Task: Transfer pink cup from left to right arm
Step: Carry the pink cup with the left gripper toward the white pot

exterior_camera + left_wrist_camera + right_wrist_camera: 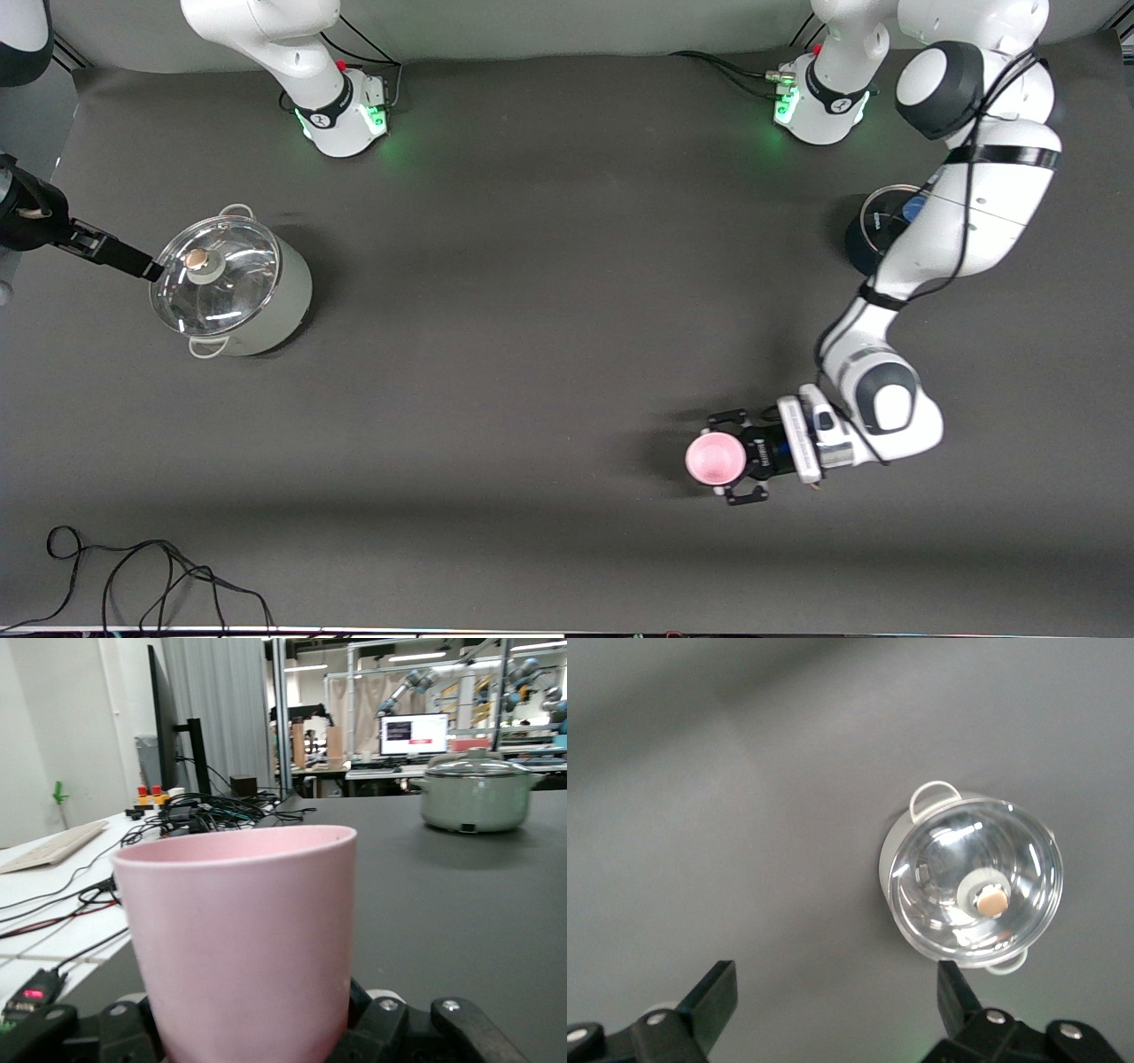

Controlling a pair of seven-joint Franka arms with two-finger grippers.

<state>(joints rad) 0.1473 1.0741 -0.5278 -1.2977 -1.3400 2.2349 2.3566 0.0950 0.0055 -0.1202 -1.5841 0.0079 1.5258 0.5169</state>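
The pink cup point(714, 459) stands upright with its mouth up, over the part of the table near the front camera at the left arm's end. My left gripper point(725, 458) is shut on it, one black finger on each side of its wall. In the left wrist view the pink cup point(239, 930) fills the middle, with the left gripper point(248, 1023) clamped low on it. Its base is clear of the table. My right gripper point(146, 264) hangs high beside the lidded pot, away from the cup. In the right wrist view the right gripper point(837, 983) is open with nothing between its fingers.
A pale green pot with a glass lid point(232, 282) stands at the right arm's end, also seen as the pot point(478, 796) and the pot point(970, 895). A dark pot point(873, 232) sits partly hidden under the left arm. Loose black cable point(151, 576) lies by the front edge.
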